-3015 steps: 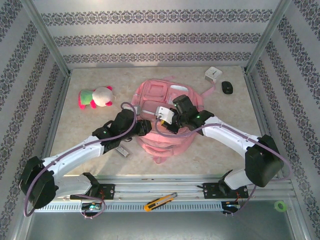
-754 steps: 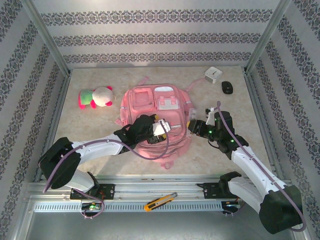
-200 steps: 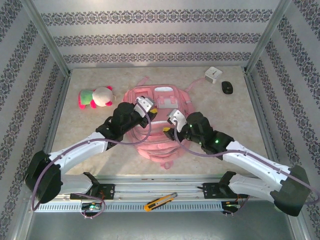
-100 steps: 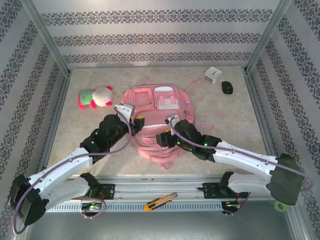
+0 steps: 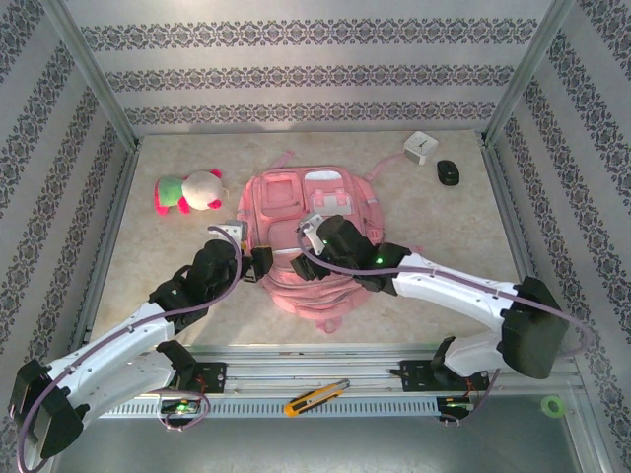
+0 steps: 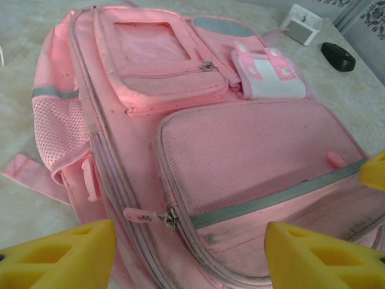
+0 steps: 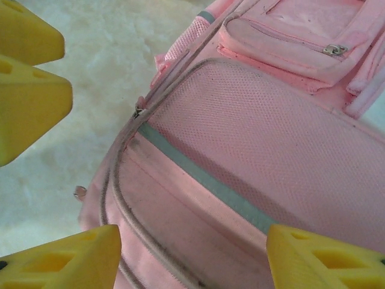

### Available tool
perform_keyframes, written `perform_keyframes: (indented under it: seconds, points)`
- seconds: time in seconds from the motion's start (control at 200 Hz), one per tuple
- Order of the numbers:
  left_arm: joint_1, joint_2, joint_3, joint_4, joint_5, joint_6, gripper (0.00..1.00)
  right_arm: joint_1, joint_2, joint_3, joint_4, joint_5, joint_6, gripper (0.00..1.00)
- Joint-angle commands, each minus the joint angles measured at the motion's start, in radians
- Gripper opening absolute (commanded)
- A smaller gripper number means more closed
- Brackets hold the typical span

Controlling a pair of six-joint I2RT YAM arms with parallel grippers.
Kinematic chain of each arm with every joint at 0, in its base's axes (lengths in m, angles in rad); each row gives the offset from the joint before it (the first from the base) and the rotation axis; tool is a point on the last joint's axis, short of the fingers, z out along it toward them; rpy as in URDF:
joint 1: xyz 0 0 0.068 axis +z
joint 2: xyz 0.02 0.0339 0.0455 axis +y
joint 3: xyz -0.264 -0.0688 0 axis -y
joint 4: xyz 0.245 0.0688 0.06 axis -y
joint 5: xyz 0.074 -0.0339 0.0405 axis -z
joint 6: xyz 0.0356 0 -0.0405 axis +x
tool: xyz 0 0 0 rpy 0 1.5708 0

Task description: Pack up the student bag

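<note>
The student bag [image 5: 330,197] lies flat in mid-table, front pockets up, its pink fabric taking up most of the left wrist view [image 6: 240,156] and the right wrist view [image 7: 271,144]. My left gripper [image 5: 258,264] hovers at its lower left edge, open, the yellow fingertips [image 6: 57,256] wide apart over a zip pull [image 6: 144,215]. The left gripper [image 6: 189,259] holds nothing. My right gripper [image 5: 301,258] hangs over the lower front pocket, also open and empty [image 7: 192,262], facing the left gripper's yellow pads [image 7: 30,90].
A pink-and-green plush toy [image 5: 189,191] lies left of the bag. A white box [image 5: 420,148] and a black mouse [image 5: 449,172] sit at the back right. A utility knife [image 5: 315,396] rests on the front rail. Metal frame posts fence the table.
Both grippers have slid from the bag's middle a little to the left and slightly farther apart. Their jaws have spread wider. The bag has stayed put.
</note>
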Motion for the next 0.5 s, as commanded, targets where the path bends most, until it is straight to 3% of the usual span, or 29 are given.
perform_keyframes:
  seconds: [0.0, 0.3, 0.495]
  points:
    - [0.012, -0.005, -0.024, -0.042, -0.023, -0.066, 0.65, -0.025, 0.053, 0.062, -0.104, 0.011, -0.082, 0.65]
    - [0.020, 0.053, -0.063, 0.029, -0.008, -0.122, 0.65, -0.048, 0.168, 0.023, -0.063, -0.045, -0.084, 0.64]
    - [0.028, 0.102, -0.047, 0.044, 0.049, -0.102, 0.65, -0.030, 0.149, 0.028, -0.081, -0.072, -0.143, 0.64]
